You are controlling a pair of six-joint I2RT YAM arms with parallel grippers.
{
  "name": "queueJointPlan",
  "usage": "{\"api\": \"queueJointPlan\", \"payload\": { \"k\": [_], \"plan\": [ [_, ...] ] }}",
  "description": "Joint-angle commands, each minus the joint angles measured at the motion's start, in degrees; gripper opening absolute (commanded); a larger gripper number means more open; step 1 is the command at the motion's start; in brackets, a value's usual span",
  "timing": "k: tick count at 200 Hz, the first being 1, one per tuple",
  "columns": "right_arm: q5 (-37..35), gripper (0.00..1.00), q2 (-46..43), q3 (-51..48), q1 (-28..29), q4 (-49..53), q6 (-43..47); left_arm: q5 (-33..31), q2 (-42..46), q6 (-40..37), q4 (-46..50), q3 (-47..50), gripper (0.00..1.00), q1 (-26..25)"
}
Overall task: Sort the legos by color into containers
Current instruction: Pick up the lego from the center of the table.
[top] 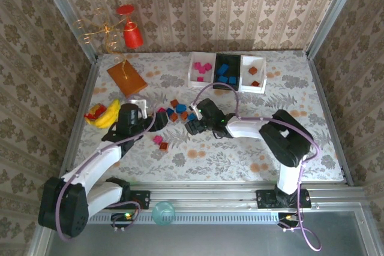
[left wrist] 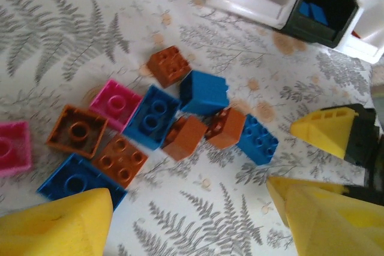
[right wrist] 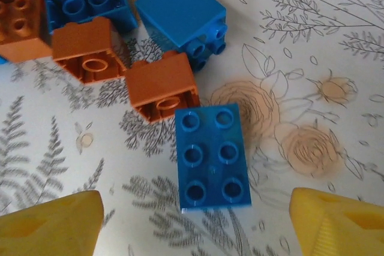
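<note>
**Sorting part done, seen from above and from both wrists.** Reading left to right, your left gripper [left wrist: 192,229] hangs near the middle of the table [top: 288,106]. Its fingers are spread wide with nothing between them, and they sit at the left side of the loose legos [top: 177,112]. This cluster of about a dozen pink, blue and brown bricks is unsorted. Two stray bricks [top: 160,142], one pink and one brown, lie just toward the near edge.

At the cluster's right side your right gripper [right wrist: 192,232] is also spread. Its fingers flank a blue brick [right wrist: 213,157] lying studs up, and they do not touch it.

Along the far edge, right of centre, stand the three containers, touching side by side:
- The left white container [top: 191,67] holds a few pink bricks.
- The black container [top: 231,59] holds a few blue bricks.
- The right white container [top: 252,65] holds two brown bricks.

Judged from this, you are well short of half done. The colour scheme is set, the central cluster is left to clear, and the blue brick looks like the likely next pick.
</note>
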State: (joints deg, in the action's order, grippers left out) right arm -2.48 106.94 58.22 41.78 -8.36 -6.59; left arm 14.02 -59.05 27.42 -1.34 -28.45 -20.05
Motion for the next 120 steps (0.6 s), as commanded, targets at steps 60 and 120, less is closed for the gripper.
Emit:
{"api": "queueJointPlan", "payload": {
  "k": [60, 120],
  "plan": [
    [0.11, 0.52, 9.12, 9.24, -0.67, 7.06, 3.76, 1.45, 4.81, -1.69, 1.4, 2.86, 0.78, 1.67],
    [-1.26, 0.33, -7.51, 1.87, -5.01, 5.03, 2.62, 2.06, 5.88, -0.82, -0.1, 3.7, 0.79, 1.77]
  ]
}}
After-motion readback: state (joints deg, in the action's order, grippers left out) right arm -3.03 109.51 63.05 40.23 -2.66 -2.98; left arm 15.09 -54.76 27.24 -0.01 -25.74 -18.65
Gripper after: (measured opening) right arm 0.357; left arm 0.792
